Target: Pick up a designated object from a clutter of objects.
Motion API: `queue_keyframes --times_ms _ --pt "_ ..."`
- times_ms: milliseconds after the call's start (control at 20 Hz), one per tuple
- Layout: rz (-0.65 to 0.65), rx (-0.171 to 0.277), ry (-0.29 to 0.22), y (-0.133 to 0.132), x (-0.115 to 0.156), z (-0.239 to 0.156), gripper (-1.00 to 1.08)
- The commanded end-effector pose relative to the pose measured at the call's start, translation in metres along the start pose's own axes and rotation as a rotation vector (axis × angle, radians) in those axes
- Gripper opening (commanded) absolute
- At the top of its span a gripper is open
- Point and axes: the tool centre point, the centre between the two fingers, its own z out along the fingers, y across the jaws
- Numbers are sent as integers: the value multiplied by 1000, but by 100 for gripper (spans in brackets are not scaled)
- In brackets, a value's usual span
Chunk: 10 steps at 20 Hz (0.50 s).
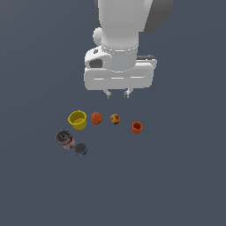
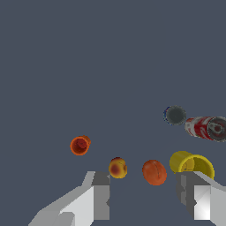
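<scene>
You see the gripper [image 1: 117,93] hanging above the grey floor [image 1: 176,185], with nothing between its two fingers. The fingers stand well apart; in the wrist view there is a wide gap between the pads [image 2: 101,196], and through this gap you can see the yellow-red ball [image 2: 118,168] and the orange ball [image 2: 154,172].

The yellow cup [image 1: 77,119] stands upright on the floor, at the exterior view's left end of a loose row. It is the biggest of the small items, and its flared rim is open upward. In the wrist view the yellow cup [image 2: 190,162] lies partly behind one finger, so you see only its rim and a part of its wall.

Just beside the cup, toward the exterior view's right, is the orange ball [image 1: 96,118], then the yellow-red ball [image 1: 115,119], and further right, a little apart, the smaller orange cup [image 1: 137,127]. These do not touch each other.

In front of the yellow cup in the exterior view you find the red-white can [image 1: 65,139], which stands upright. The dark blue can [image 1: 80,148] is near it, and I cannot tell if the two cans touch. In the wrist view the red-white can [image 2: 206,128] and the dark blue can [image 2: 174,115] are close together, apart from the cup.

The gripper is over the floor behind the row of balls, not over the yellow cup.
</scene>
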Motion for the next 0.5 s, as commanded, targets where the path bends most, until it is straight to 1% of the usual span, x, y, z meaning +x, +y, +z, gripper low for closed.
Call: queue_keyframes --times_ms 0,200,450 --pt "-3 9 1 1 0 2 28" --pt "-11 34 4 5 0 9 28" --pt "-25 82 14 12 1 21 28"
